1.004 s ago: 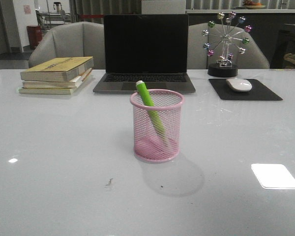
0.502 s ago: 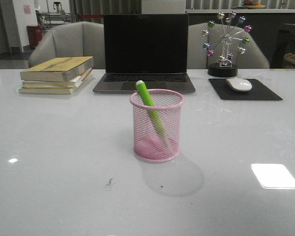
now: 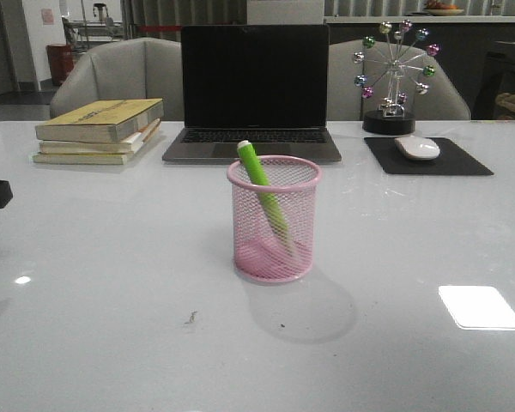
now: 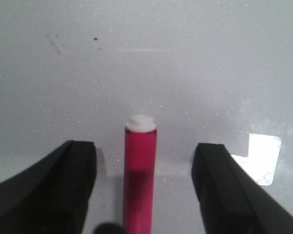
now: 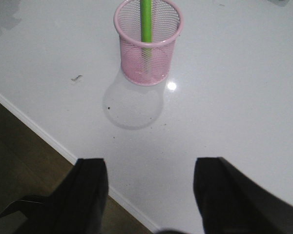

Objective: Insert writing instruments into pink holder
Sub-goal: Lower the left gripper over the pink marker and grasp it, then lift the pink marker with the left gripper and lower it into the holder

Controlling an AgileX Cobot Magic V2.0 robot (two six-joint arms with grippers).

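White table (image 3: 112, 343), pink holder (image 3: 274, 220) holding my green marker (image 3: 259, 180).
My left gripper (image 4: 142, 190) spread around the pink marker (image 4: 139, 175); right gripper (image 5: 150, 195) spread, empty.

The shiny white table (image 3: 103, 343) holds a pink mesh cup (image 3: 274, 220) in the middle. Far back sit books (image 3: 99, 130), a laptop (image 3: 254, 93), a mouse pad (image 3: 427, 158) and a toy wheel (image 3: 393, 75).

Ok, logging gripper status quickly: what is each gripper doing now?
Left gripper: open, straddling the pink-red white-tipped marker, not gripping.
Right gripper: open, empty.
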